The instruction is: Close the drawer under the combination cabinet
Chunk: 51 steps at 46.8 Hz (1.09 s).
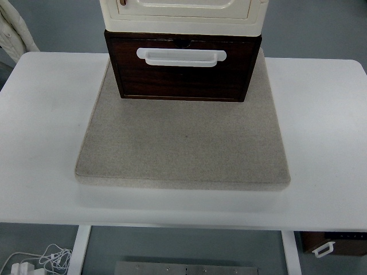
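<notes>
A cream combination cabinet (183, 14) stands at the far middle of the table on a grey felt mat (183, 137). Under it sits a dark brown wooden drawer (182, 71) with a white handle (181, 57). The drawer front is about flush with the cabinet's cream front. Neither of my hands shows in the head view.
The white table (46, 114) extends on both sides of the mat. My left arm's white quilted sleeve (14, 28) shows at the top left corner. Below the table lie white cables (40, 260) and a dark box with a white handle (332, 243).
</notes>
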Each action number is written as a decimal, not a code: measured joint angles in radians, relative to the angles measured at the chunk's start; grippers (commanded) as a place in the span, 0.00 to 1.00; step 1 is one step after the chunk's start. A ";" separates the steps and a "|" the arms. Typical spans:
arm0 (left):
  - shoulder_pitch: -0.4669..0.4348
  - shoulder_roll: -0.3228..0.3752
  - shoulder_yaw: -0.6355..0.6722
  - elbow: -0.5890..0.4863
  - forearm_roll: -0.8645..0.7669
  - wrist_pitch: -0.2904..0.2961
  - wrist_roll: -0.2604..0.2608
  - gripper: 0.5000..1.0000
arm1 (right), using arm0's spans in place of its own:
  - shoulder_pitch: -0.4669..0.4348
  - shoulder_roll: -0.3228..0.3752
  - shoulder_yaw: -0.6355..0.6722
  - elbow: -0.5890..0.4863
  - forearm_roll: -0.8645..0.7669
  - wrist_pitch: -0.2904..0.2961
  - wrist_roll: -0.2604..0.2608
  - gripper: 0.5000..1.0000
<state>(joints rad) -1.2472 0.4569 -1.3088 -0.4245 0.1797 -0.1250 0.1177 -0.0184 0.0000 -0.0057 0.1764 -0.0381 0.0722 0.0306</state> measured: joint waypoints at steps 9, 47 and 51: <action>0.052 -0.035 0.000 0.055 0.000 -0.036 -0.004 1.00 | 0.000 0.000 0.004 0.001 0.001 0.007 0.000 0.90; 0.219 -0.192 -0.001 0.119 -0.177 -0.190 -0.006 1.00 | -0.011 0.000 0.004 0.001 0.001 0.006 0.000 0.90; 0.219 -0.207 -0.001 0.120 -0.178 -0.190 -0.004 1.00 | -0.011 0.000 0.004 0.001 0.001 0.006 0.000 0.90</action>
<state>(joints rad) -1.0281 0.2495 -1.3098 -0.3048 0.0016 -0.3148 0.1134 -0.0292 0.0000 -0.0014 0.1778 -0.0367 0.0777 0.0308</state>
